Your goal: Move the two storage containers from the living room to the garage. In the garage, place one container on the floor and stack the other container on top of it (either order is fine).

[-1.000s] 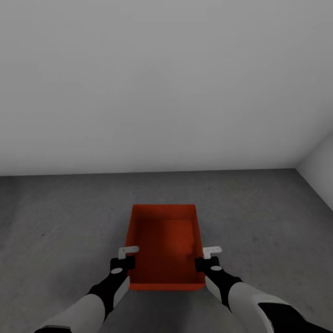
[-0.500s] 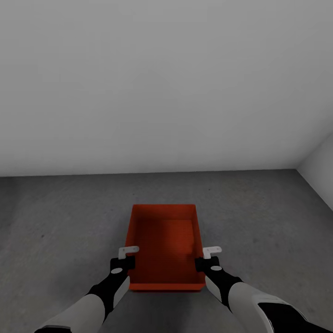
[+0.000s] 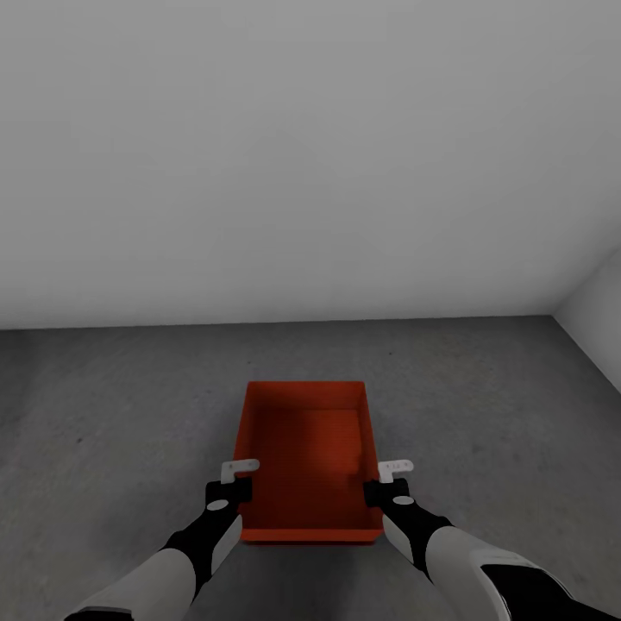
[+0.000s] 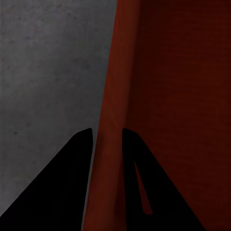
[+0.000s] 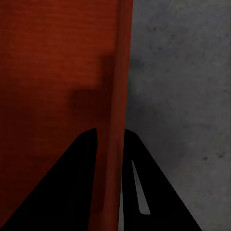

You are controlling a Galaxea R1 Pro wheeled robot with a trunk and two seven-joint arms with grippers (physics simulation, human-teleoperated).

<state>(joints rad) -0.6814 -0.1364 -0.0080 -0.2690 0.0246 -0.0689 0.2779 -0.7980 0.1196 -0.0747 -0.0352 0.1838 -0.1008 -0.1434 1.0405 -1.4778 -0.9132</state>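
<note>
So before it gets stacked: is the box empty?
Empty: the head view shows the box's bare red bottom, nothing inside.

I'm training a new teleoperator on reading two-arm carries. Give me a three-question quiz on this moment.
1. True or false: the storage container is empty.
2. Which wall does the left gripper straddle? A) its own-side wall B) the far wall C) the near wall
3. What surface lies beneath the container?

Key:
1. True; its orange-red bottom shows bare.
2. A. In the left wrist view the wall runs between the fingers; the right gripper straddles the opposite wall likewise.
3. The dark grey floor, before a white wall.
</note>
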